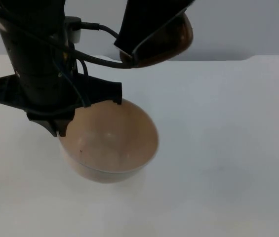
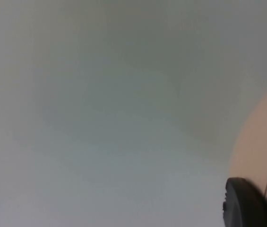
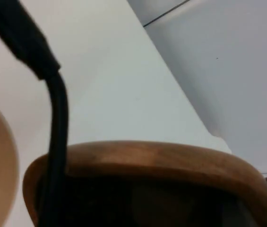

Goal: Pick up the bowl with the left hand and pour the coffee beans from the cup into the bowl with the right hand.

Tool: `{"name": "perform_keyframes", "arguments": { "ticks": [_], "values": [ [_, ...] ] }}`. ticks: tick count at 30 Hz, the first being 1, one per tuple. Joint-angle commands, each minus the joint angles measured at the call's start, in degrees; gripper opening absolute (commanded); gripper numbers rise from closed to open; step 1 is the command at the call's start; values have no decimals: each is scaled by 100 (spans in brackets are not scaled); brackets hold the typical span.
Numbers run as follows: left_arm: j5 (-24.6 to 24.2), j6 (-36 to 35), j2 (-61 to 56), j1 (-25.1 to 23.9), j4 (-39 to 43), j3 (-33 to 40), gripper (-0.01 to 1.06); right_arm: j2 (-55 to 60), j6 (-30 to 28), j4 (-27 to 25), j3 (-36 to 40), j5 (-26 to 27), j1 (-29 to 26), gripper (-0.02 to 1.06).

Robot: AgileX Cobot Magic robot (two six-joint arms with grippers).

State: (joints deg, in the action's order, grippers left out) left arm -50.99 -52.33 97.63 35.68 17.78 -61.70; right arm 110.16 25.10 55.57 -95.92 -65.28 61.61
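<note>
Gripping the bowl (image 1: 112,145) by its far-left rim, the left gripper (image 1: 60,123) holds it mouth-up over the table (image 1: 228,148) just left of the middle. The right gripper (image 1: 134,49), clamped on the brown cup (image 1: 166,42), holds it tilted near the far edge, with room right.

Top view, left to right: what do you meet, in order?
Left gripper at the bowl's rim → bowl, held above the table → right gripper holding the brown cup, raised behind the bowl.
</note>
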Motion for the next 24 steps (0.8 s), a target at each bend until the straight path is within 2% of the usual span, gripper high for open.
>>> {"name": "perform_keyframes", "arguments": {
  "ticks": [1,6,12,24],
  "values": [
    [54,-46,4,25,-13,-28,0,-22,96,184,-26,19,44,0],
    [54,-46,4,25,-13,-28,0,-22,109,320,-26,-24,103,0],
    [54,-46,4,25,-13,-28,0,-22,52,867,-26,-205,374,0],
    [54,-46,4,25,-13,-28,0,-22,-354,895,-26,-469,374,0]
  ]
}}
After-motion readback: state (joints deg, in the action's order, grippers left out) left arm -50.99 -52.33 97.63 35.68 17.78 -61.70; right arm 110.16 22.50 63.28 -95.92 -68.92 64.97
